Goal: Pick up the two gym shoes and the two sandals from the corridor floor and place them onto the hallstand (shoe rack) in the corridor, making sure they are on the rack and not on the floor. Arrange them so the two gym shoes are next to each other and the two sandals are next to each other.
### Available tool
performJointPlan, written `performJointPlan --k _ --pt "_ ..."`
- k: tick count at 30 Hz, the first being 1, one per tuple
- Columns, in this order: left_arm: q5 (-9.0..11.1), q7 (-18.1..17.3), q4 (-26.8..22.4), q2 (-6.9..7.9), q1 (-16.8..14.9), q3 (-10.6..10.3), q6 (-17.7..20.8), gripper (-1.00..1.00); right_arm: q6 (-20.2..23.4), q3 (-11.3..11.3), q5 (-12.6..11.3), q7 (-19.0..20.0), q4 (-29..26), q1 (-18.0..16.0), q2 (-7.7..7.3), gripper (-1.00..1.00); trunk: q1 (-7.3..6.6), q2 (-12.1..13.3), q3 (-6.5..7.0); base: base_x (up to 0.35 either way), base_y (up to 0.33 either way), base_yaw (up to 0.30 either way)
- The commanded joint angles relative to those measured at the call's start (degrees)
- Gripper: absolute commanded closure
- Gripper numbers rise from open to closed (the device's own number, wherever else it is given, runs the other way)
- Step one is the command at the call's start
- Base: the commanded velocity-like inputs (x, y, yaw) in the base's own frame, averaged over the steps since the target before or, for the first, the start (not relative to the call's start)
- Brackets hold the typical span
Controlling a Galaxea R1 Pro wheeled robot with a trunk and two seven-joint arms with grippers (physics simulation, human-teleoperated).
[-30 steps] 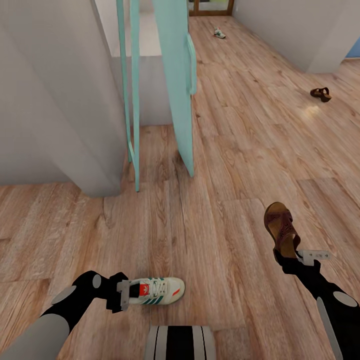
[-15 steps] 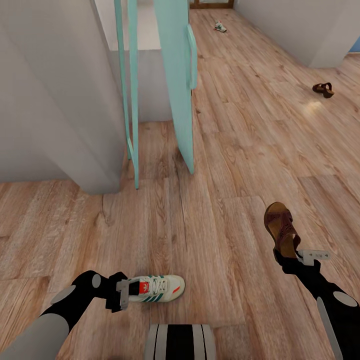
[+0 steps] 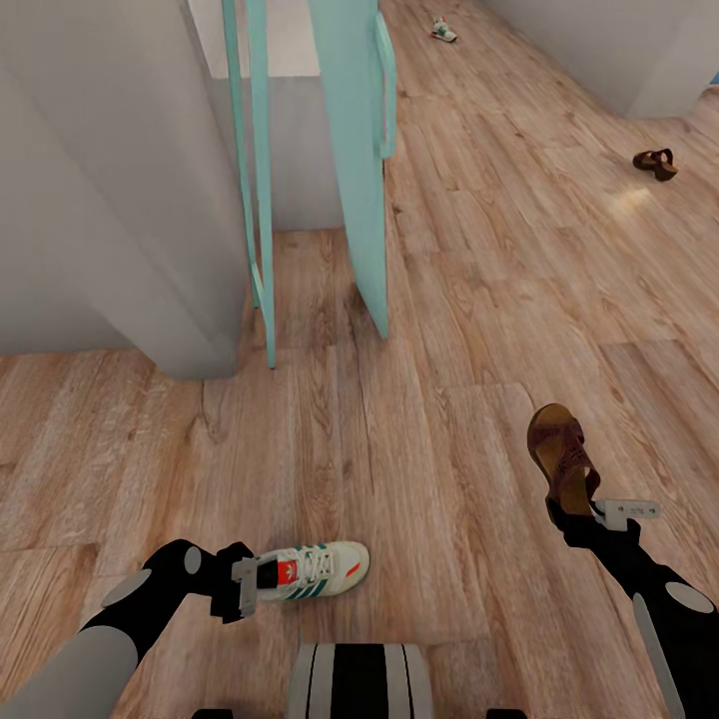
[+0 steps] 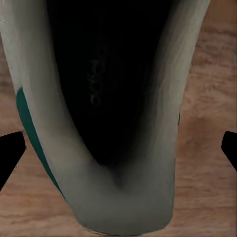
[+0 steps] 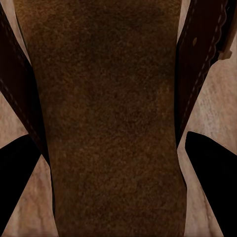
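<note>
Wood-plank corridor floor (image 3: 469, 300). Left gripper (image 3: 246, 581) clamped on gym shoe (image 3: 315, 571) heel; right gripper (image 3: 589, 511) clamped on sandal (image 3: 561, 456).

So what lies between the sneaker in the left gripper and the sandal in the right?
In the head view, only bare wooden floor shows between the held sneaker and held sandal.

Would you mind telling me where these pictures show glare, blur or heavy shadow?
Head view: a pale glare patch on the corridor floor beside the far sandal. Left wrist view: the held gym shoe looks soft, its inside nearly black. Right wrist view: the held sandal looks blurred and dim.
</note>
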Motion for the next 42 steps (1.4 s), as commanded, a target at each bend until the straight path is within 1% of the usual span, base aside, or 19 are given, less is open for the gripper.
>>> performJointPlan --k 1,8,14,25,29,33,37,42 --pt "-0.5 0.0 -0.6 0.03 0.0 -0.1 -0.5 -1.00 0.3 -0.1 0.0 0.4 -0.1 0.0 0.02 1.00 -0.01 0.0 -0.03 0.000 0.000 0.000" --pt "-0.5 -0.1 -3.3 0.03 0.4 -0.1 -0.3 -1.00 0.3 -0.2 0.0 0.4 -0.1 0.0 -0.01 1.00 -0.01 0.0 -0.03 0.000 0.000 0.000" --pt "-0.6 -0.2 -3.8 0.03 0.6 -0.1 0.2 -1.00 0.3 -0.2 0.0 0.4 -0.1 0.0 0.00 1.00 -0.01 0.0 -0.03 0.000 0.000 0.000" --pt "-0.7 -0.1 -3.9 -0.06 0.6 -0.3 3.4 -1.00 0.3 -0.2 0.0 0.4 -0.1 0.0 -0.05 1.00 -0.01 0.0 -0.03 0.000 0.000 0.000" --pt "-1.6 -0.1 -3.9 -0.20 0.7 -0.3 3.7 -1.00 0.3 -0.2 0.0 0.4 -0.1 0.0 -0.06 1.00 -0.01 0.0 -0.03 0.000 0.000 0.000" --pt "-3.4 0.0 -3.9 -0.40 0.7 -0.2 3.9 -1.00 0.3 -0.2 0.0 0.4 -0.1 0.0 -0.04 1.00 -0.01 0.0 -0.03 0.000 0.000 0.000" --pt "-4.2 0.1 -3.9 -0.63 0.5 -0.1 4.2 -1.00 0.3 -0.2 0.0 0.4 -0.1 0.0 -0.03 1.00 -0.01 0.0 -0.03 0.000 0.000 0.000" --pt "-4.5 0.2 -3.9 -0.84 0.2 0.0 5.1 -1.00 0.3 -0.2 0.0 0.4 -0.3 0.0 -0.04 1.00 -0.01 0.0 -0.03 0.000 0.000 0.000"
